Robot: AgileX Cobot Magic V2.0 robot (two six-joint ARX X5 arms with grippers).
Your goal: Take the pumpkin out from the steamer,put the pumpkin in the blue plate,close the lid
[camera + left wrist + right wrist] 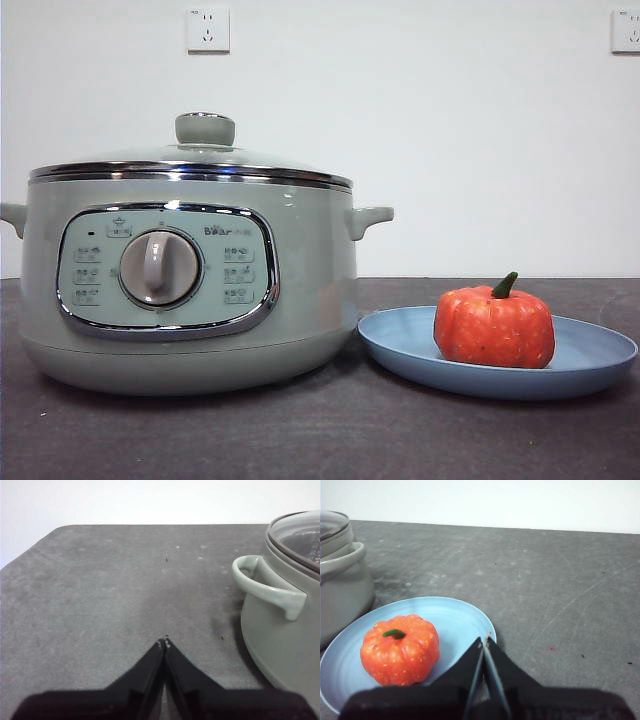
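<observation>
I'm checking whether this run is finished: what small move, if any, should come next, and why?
Probably none beyond keeping both arms back. The pumpkin sits upright in the blue plate, and the lid lies seated on the steamer. The left gripper and right gripper are shut, holding nothing, so all three steps look done.

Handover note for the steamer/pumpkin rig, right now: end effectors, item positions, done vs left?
Left end effector: shut, empty, over bare table beside the steamer.
Right end effector: shut, empty, by the blue plate.
Pumpkin sits upright on the blue plate, next to the steamer.
Lid is seated on the steamer.
Done: pumpkin out and plated, lid closed.
Left: nothing visible.
</observation>
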